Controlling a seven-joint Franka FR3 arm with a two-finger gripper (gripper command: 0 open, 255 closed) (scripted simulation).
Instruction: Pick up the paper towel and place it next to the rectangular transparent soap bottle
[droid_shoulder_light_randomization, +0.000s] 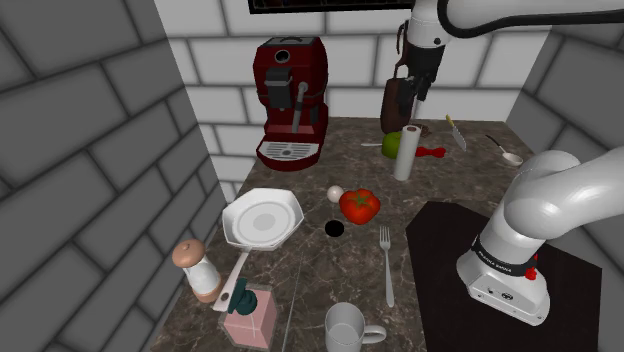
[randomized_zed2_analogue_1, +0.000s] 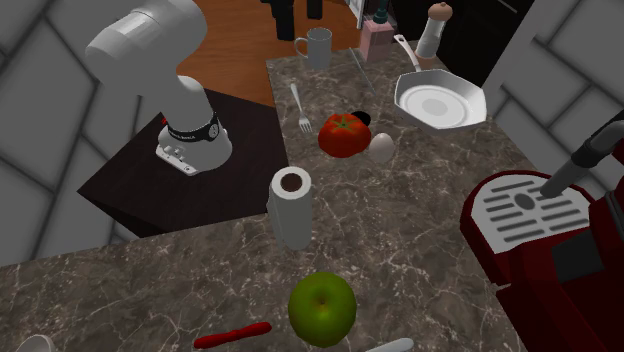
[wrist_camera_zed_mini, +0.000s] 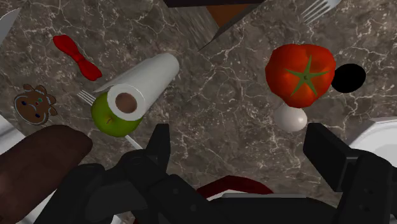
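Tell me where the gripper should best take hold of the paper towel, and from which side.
Probably the upper half of the paper towel, from above, with the fingers of the open gripper straddling its round wall. The roll stands upright, so the wall is free up there, while the green apple lies close to its base.

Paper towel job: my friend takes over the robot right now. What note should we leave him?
Gripper: fingers open, holding nothing, above the counter close to the paper towel, not touching it.
Paper towel: standing upright at the far end of the counter in the shoulder view, beside a green apple.
Soap bottle: pinkish with a dark pump, at the near end, next to the pepper mill.
Done: nothing, no grasp yet.
Left: come down on the towel, grip it, carry it past the tomato and the pan, and set it beside the bottle.
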